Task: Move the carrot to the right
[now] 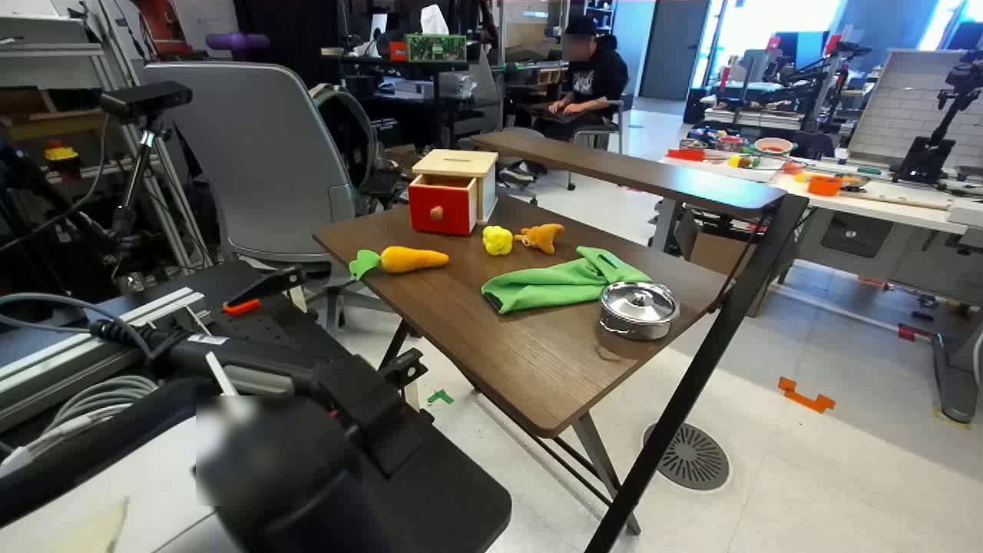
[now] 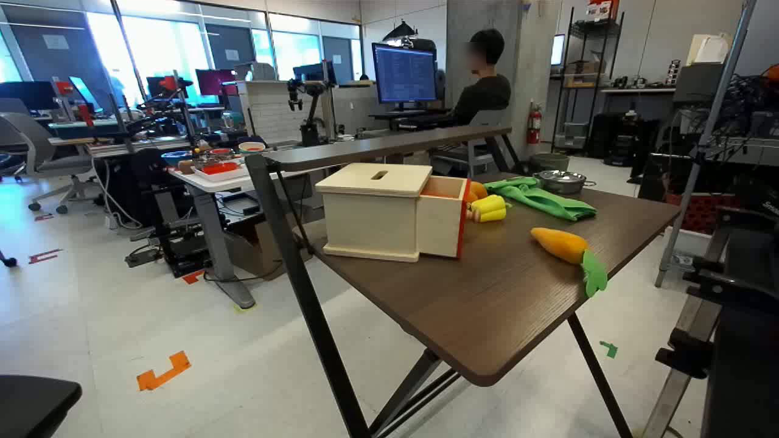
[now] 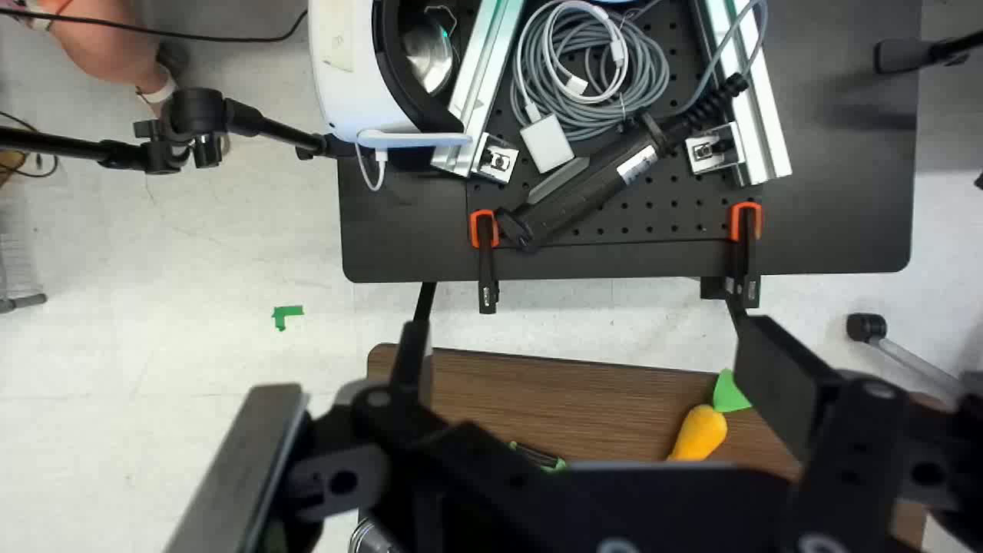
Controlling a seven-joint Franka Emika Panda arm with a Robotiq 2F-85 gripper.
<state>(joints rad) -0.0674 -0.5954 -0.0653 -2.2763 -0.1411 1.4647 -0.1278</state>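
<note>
The carrot is orange with a green leafy top and lies on the brown table, seen in both exterior views point(image 1: 415, 259) point(image 2: 558, 244). Its green top reaches the table's edge. In the wrist view the carrot point(image 3: 700, 432) is at the lower right, its tapered end hidden behind the gripper body. The gripper point(image 3: 590, 338) shows only in the wrist view. Its fingers are spread wide apart with nothing between them. The carrot lies below and beyond the right-hand finger, apparently untouched; part of its green top is covered by that finger.
A wooden box with an open red drawer point(image 1: 443, 206) stands on the table point(image 1: 491, 346). A yellow toy point(image 1: 498, 240), a shorter orange piece point(image 1: 542, 237), a green cloth point(image 1: 564, 283) and a lidded metal pot point(image 1: 639, 309) lie nearby. A raised shelf point(image 1: 630, 170) runs along one side.
</note>
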